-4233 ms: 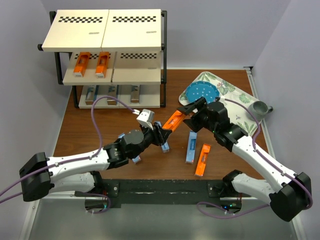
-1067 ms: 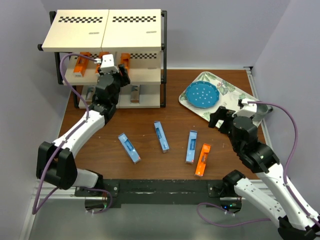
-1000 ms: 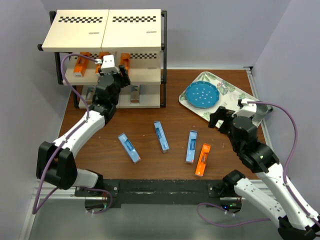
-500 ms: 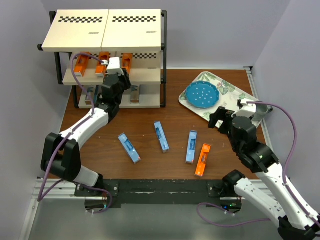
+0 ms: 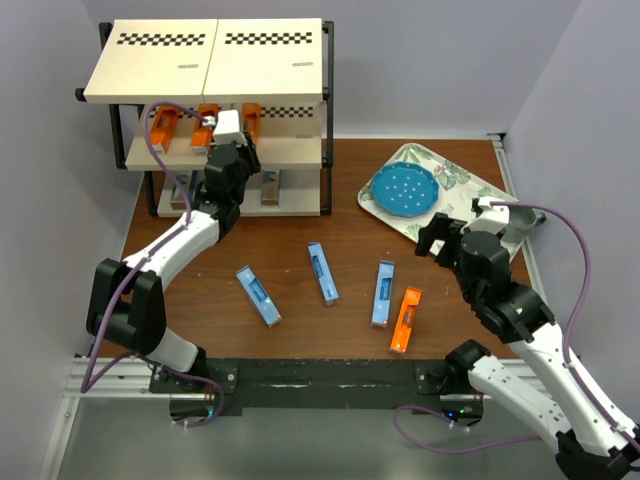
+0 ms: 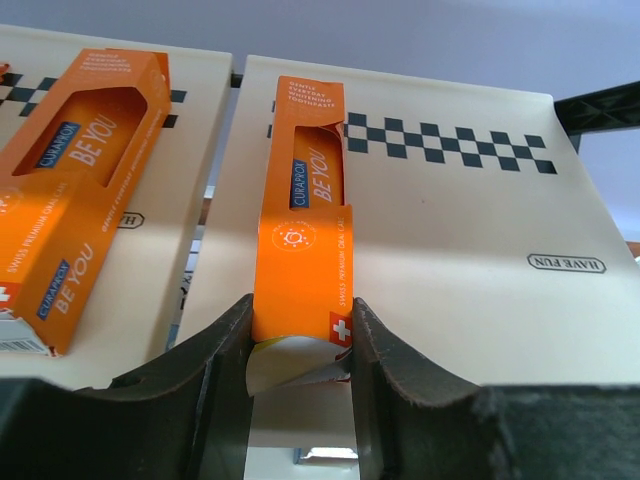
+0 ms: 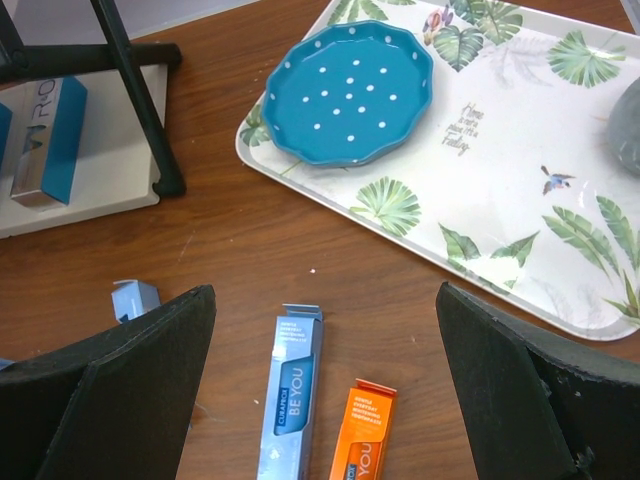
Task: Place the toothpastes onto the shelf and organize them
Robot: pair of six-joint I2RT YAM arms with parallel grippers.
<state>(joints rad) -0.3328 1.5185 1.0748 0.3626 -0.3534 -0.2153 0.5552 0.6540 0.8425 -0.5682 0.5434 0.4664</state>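
Observation:
My left gripper (image 5: pixel 235 145) is at the shelf's (image 5: pixel 280 150) middle tier, shut on the near end of an orange toothpaste (image 6: pixel 305 220) that lies on the cream board (image 6: pixel 460 230). Its jaws (image 6: pixel 298 350) touch the carton on both sides. Two more orange toothpastes (image 5: pixel 163 127) lie to its left; one shows in the left wrist view (image 6: pixel 80 220). On the table lie three light blue cartons (image 5: pixel 258 296), (image 5: pixel 322 273), (image 5: pixel 382 293) and one orange carton (image 5: pixel 405 319). My right gripper (image 5: pixel 440 235) is wide open and empty above the blue (image 7: pixel 295 400) and orange (image 7: pixel 362 440) cartons.
A floral tray (image 5: pixel 480 215) at the right holds a blue dotted plate (image 5: pixel 402 188) and a grey cup (image 5: pixel 518 213). The shelf's bottom tier holds silver-blue cartons (image 5: pixel 270 188). The shelf's black leg (image 7: pixel 145 110) stands left of the plate.
My left gripper has pushed the orange toothpaste further onto the middle tier. The right arm has moved to the right.

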